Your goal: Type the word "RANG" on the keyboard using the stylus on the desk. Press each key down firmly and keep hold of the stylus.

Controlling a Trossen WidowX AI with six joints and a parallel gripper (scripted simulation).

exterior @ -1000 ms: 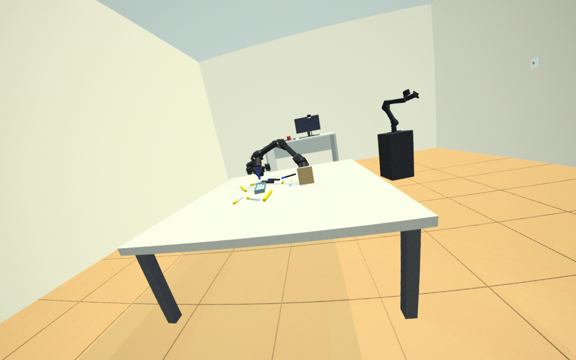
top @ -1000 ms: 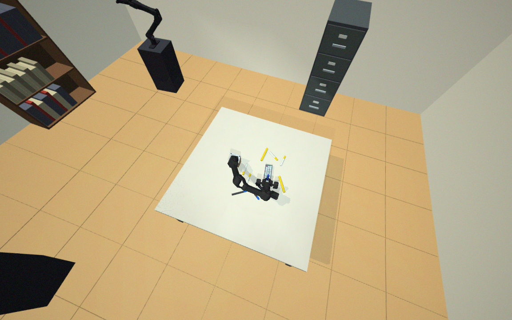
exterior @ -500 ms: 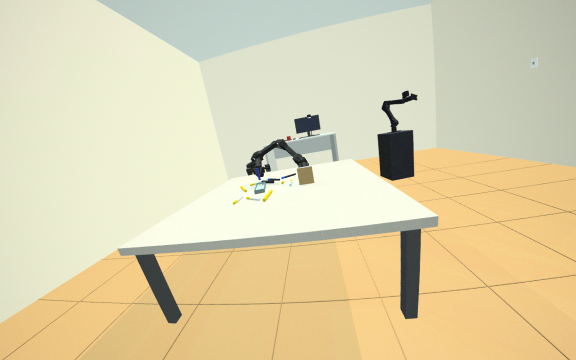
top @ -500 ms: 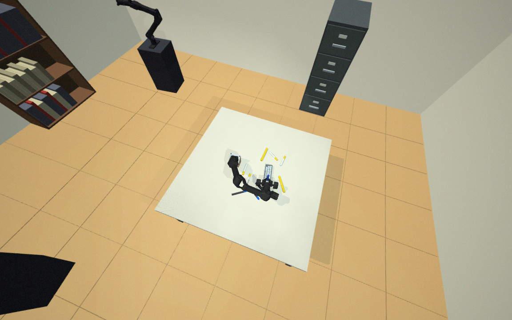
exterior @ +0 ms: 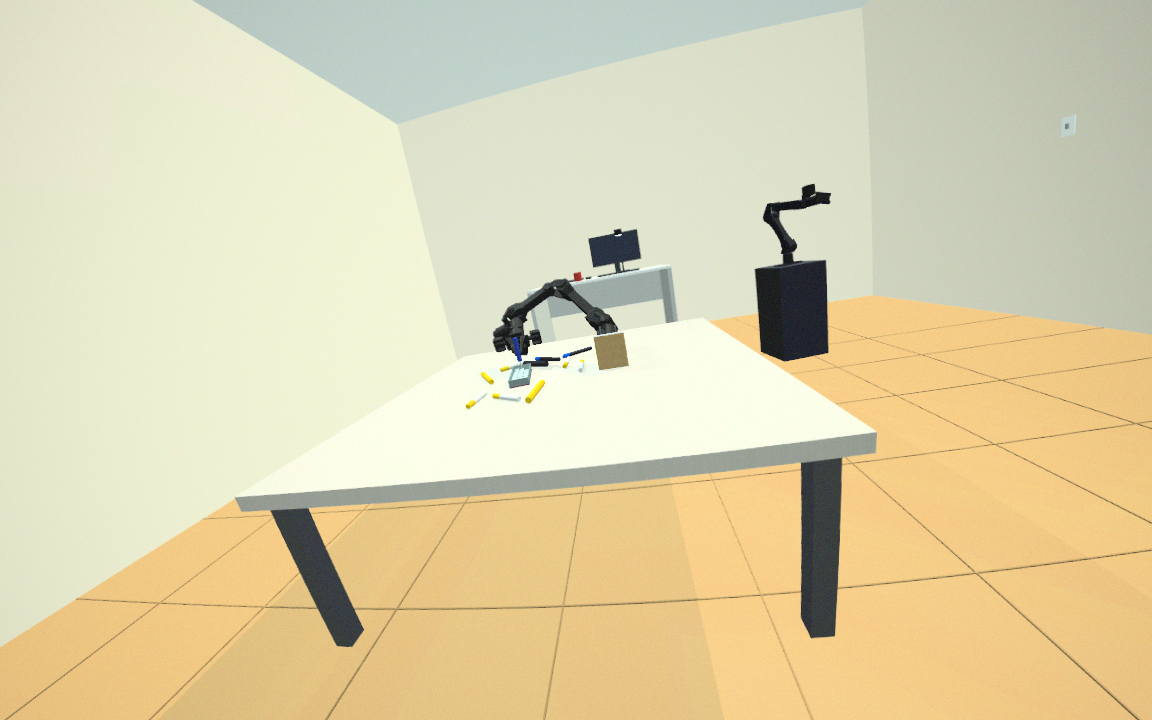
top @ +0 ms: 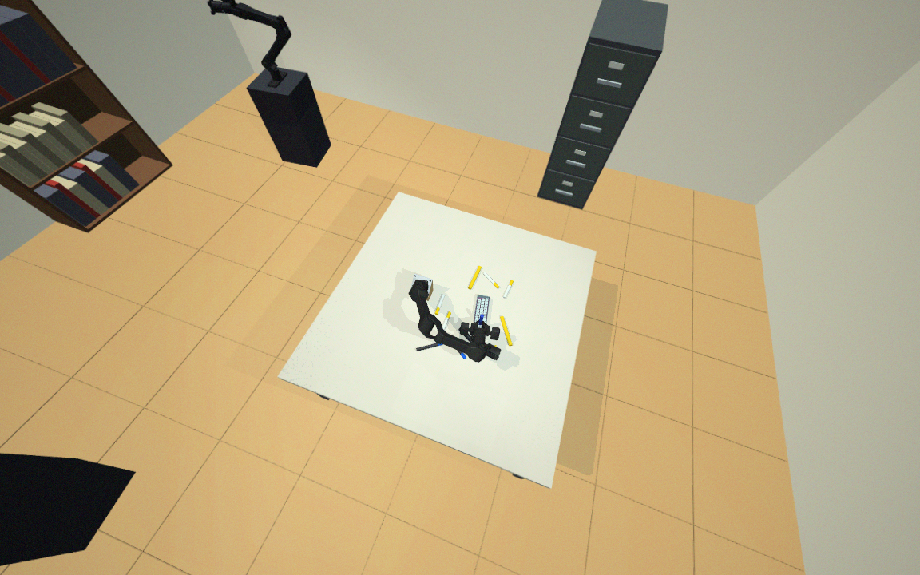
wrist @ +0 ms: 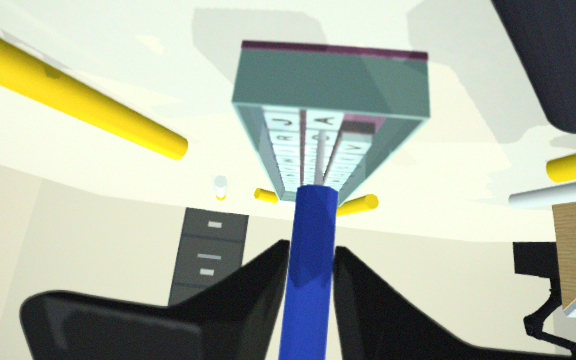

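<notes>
My gripper (wrist: 311, 252) (exterior: 516, 338) is shut on the blue stylus (wrist: 310, 215) (top: 481, 319) (exterior: 517, 350), which points down with its thin grey tip over the keyboard. The keyboard (wrist: 330, 82) (top: 481, 301) (exterior: 519, 380) is a narrow teal tray with rows of white letter keys. In the wrist view, the tip overlaps the key just beyond the A key (wrist: 324, 120), in the middle row. The J key (wrist: 282, 120) and R key (wrist: 282, 137) show in the row to the left. Whether the tip touches a key cannot be told. Most farther letters are too small to read.
Thick yellow sticks (top: 474, 277) (top: 506, 331) (wrist: 83, 100) lie on both sides of the keyboard. Several white sticks with yellow ends (top: 508, 288) (exterior: 506, 397) lie around it. Dark pens with blue ends (top: 427, 346) (exterior: 578, 351) lie near the arm. A wooden panel (exterior: 610, 351) stands at the arm's base.
</notes>
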